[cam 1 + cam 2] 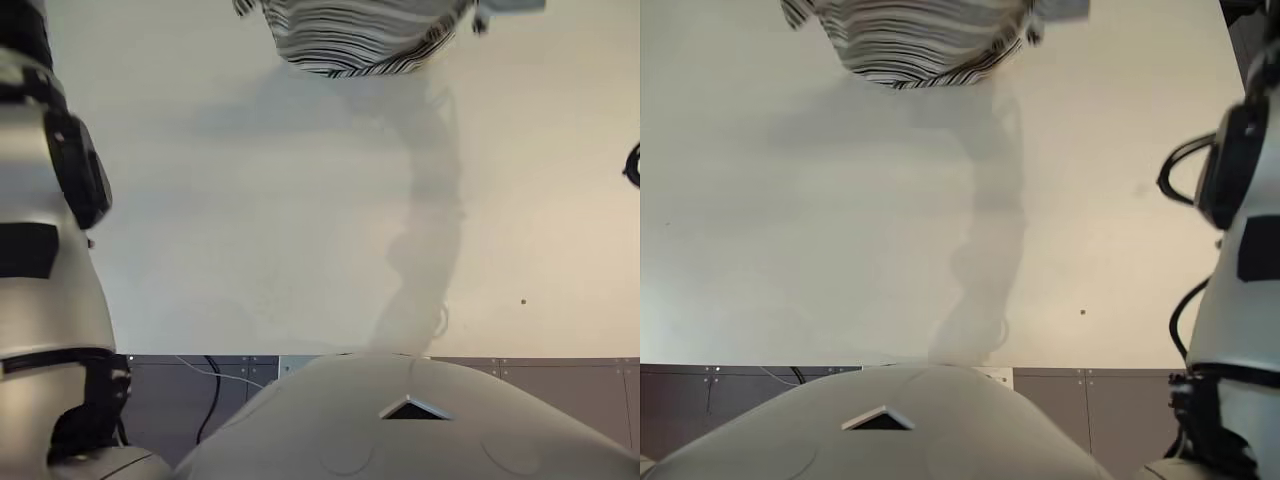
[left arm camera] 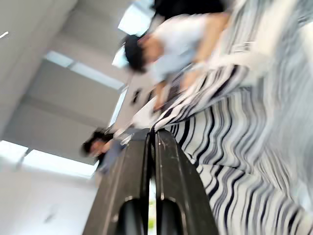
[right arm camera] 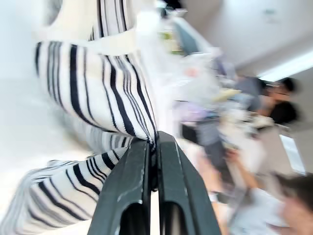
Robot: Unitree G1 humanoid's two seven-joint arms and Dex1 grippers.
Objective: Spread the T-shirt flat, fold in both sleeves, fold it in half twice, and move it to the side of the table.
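Note:
A black-and-white striped T-shirt [image 1: 350, 40] hangs bunched in the air above the far part of the white table [image 1: 300, 220]. In the left wrist view my left gripper [image 2: 153, 138] is shut on a fold of the striped T-shirt [image 2: 234, 161], which stretches away from the dark fingers [image 2: 171, 166]. In the right wrist view my right gripper [image 3: 152, 142] is shut on another edge of the T-shirt [image 3: 98, 83], the cloth draping away from its fingertips. Both arms hold the cloth up off the table.
The white table's near edge [image 1: 320, 355] runs above grey panels and cables. A small dark speck [image 1: 523, 301] lies on the right of the table. People stand beyond the table's far side.

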